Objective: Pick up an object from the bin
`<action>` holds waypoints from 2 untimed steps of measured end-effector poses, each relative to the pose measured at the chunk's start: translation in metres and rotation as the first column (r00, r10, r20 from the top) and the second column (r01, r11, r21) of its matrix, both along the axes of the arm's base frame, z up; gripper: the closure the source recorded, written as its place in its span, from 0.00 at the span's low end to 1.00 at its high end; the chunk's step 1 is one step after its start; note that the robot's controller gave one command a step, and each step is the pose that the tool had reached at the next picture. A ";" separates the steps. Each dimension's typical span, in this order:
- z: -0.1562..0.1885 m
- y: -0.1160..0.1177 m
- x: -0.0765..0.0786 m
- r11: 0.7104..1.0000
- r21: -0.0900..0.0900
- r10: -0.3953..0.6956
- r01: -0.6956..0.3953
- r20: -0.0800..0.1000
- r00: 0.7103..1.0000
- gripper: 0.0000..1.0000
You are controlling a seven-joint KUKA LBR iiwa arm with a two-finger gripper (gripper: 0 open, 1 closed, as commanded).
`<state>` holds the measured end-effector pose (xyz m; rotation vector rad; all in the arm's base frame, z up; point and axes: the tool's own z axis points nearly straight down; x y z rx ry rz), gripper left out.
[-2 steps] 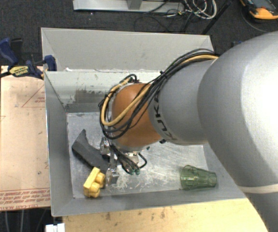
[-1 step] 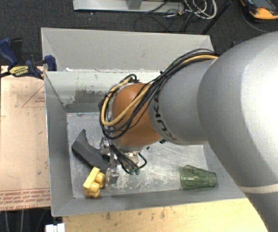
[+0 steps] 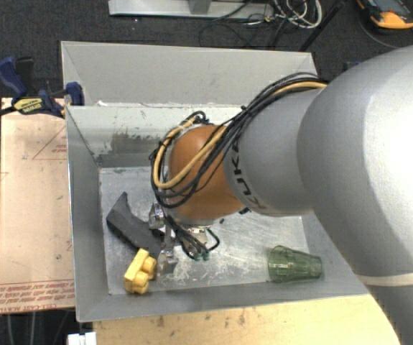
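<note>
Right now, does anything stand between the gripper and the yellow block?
Nothing visible does. The gripper sits low beside the yellow block; the black wedge lies just behind, the green cup apart along the front wall.

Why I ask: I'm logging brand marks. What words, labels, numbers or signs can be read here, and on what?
"UK": black letters set sideways on the grey round robot arm; the rest of the mark is hidden by black and yellow cables.
Yellow knobbed plastic block, green ribbed see-through cup, black flat wedge-shaped piece: no text to be seen on them.
Nothing else is legible.
</note>
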<state>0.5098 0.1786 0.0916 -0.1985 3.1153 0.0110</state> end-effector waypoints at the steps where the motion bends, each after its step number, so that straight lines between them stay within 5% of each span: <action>1: 0.003 -0.002 -0.001 1.000 0.001 -0.002 0.002 -0.001 1.000 1.00; 2: 0.015 -0.003 -0.003 1.000 -0.005 0.000 0.000 -0.011 1.000 1.00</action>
